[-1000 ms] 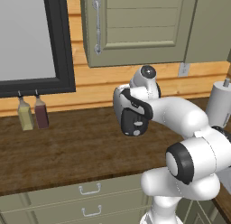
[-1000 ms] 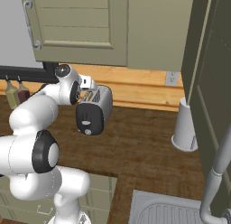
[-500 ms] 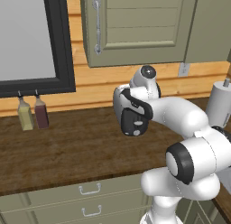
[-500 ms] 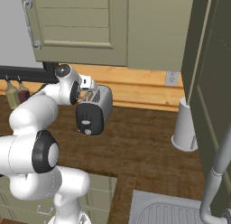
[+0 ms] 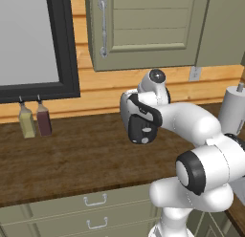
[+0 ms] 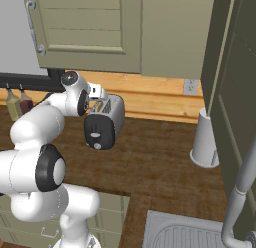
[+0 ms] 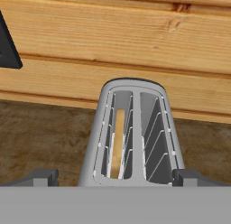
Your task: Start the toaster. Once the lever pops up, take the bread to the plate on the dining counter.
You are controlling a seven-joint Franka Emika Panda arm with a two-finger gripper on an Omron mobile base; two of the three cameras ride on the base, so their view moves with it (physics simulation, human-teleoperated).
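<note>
Silver toaster (image 7: 135,133) | tan bread (image 7: 117,142) seemingly in left slot | pincer (image 7: 115,177) spread apart

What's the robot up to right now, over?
Gripper open above toaster. Bread sits in left slot. Nothing in the way.

Kitchen: cabinets (image 5: 143,30), toaster (image 6: 105,122), sink (image 6: 195,232).
</note>
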